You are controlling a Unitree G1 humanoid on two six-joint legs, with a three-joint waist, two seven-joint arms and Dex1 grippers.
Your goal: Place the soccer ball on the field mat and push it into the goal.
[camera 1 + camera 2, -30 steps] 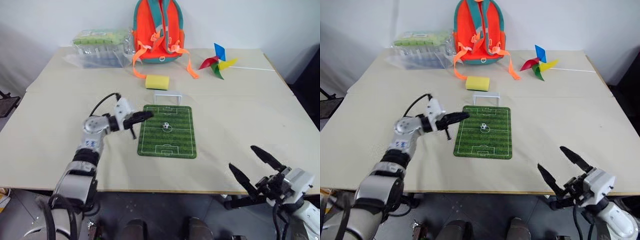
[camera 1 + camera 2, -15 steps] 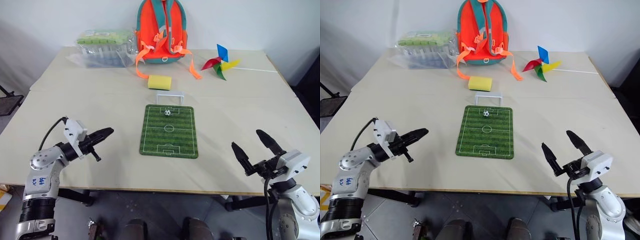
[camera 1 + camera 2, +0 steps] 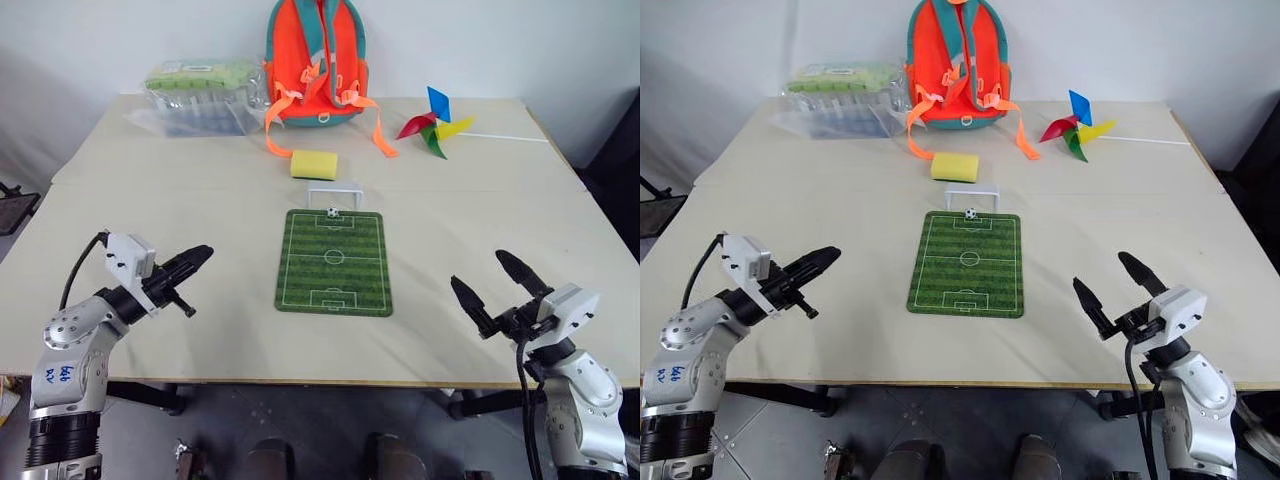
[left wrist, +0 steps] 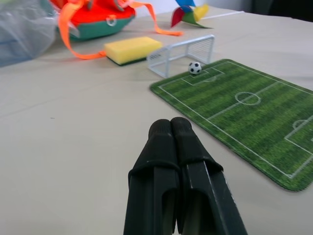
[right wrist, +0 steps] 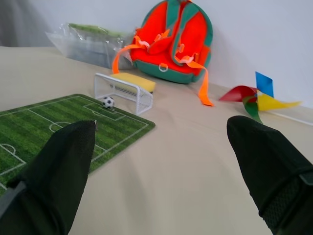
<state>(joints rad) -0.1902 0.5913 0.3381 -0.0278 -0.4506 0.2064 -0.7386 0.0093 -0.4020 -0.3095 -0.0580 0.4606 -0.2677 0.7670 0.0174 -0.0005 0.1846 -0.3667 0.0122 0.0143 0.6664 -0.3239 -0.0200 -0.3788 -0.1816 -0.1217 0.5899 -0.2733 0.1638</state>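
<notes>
The striped green field mat [image 3: 333, 270] lies flat in the middle of the table. The small black-and-white soccer ball [image 3: 331, 212] rests at the mat's far end, right in the mouth of the white goal [image 3: 335, 190]. The left wrist view shows the ball [image 4: 194, 67] just in front of the goal [image 4: 182, 53]. My left gripper [image 3: 203, 253] hovers over bare table to the left of the mat, shut and empty, pointing toward the mat. My right gripper [image 3: 478, 271] is near the table's front edge to the right of the mat, open with nothing between its fingers.
A yellow sponge [image 3: 314, 164] lies just behind the goal. An orange backpack [image 3: 316, 60] stands at the back, with a clear plastic pack of green items [image 3: 200, 95] to its left and a coloured pinwheel [image 3: 432, 122] to its right.
The ball rolled from the mat's centre to the goal mouth. My left gripper drew back left, away from the mat. My right gripper came slightly forward.
</notes>
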